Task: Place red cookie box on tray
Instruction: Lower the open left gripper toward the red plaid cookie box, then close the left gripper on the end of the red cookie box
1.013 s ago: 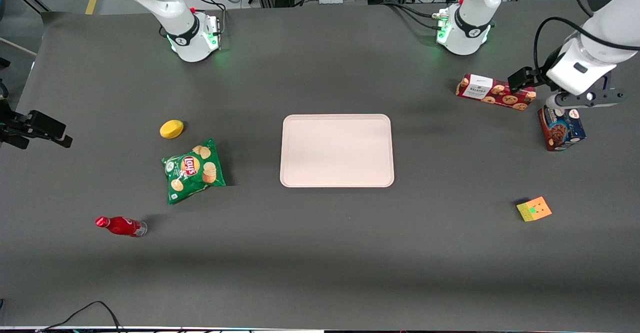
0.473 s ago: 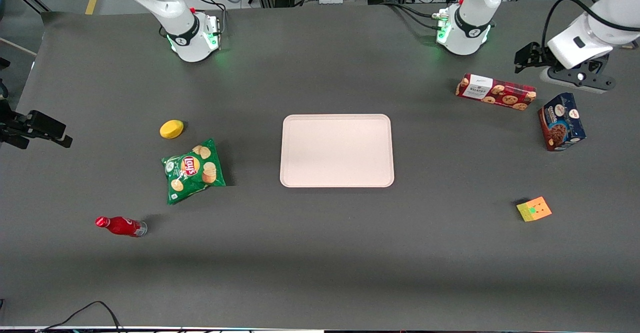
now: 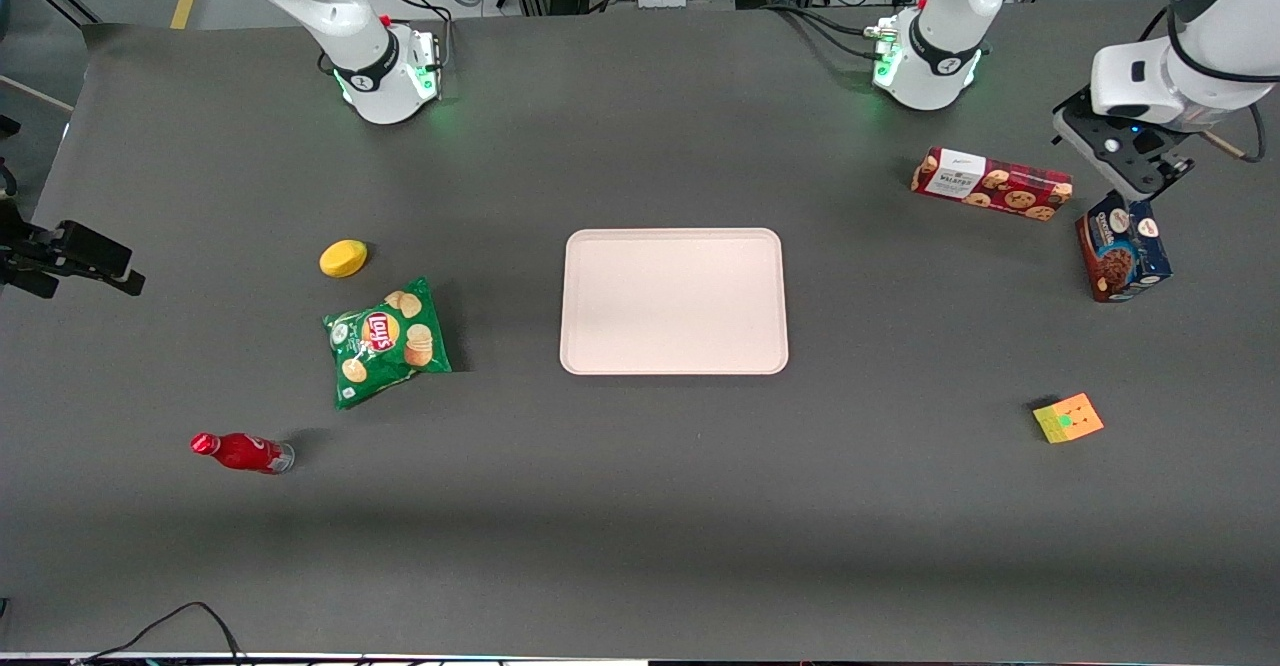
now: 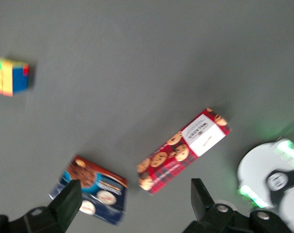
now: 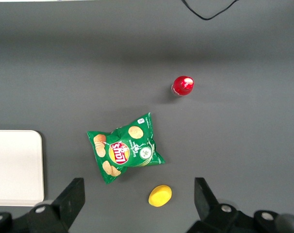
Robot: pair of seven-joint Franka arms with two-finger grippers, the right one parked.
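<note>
Front view: the red cookie box [image 3: 991, 184] lies flat on the dark bench [image 3: 640, 506], toward the working arm's end, with its white label panel at the end nearer the tray [image 3: 673, 301]. The tray sits mid-bench, well apart from the box, with bare bench between them. The dark blue cookie box [image 3: 1123, 255] stands upright just beside the red box's other end, nearer the camera. The gripper [image 3: 1135, 171] hangs high above the bench, well above both boxes, touching neither. A colour cube [image 3: 1068, 418] lies nearer the camera, well apart from both boxes.

Left wrist view: the gripper [image 4: 132, 204] is spread wide with nothing between its fingers [image 4: 69, 201]. The red cookie box [image 4: 184, 151] lies slantwise on bare bench with open space along both long edges. The blue box [image 4: 91, 188] stands near one end of it, apart from it. The cube [image 4: 9, 76] is well away.

Right wrist view: a tray corner [image 5: 16, 167], a green crisp bag [image 5: 123, 153], a yellow object [image 5: 160, 195] and a red bottle [image 5: 182, 86], all apart.
</note>
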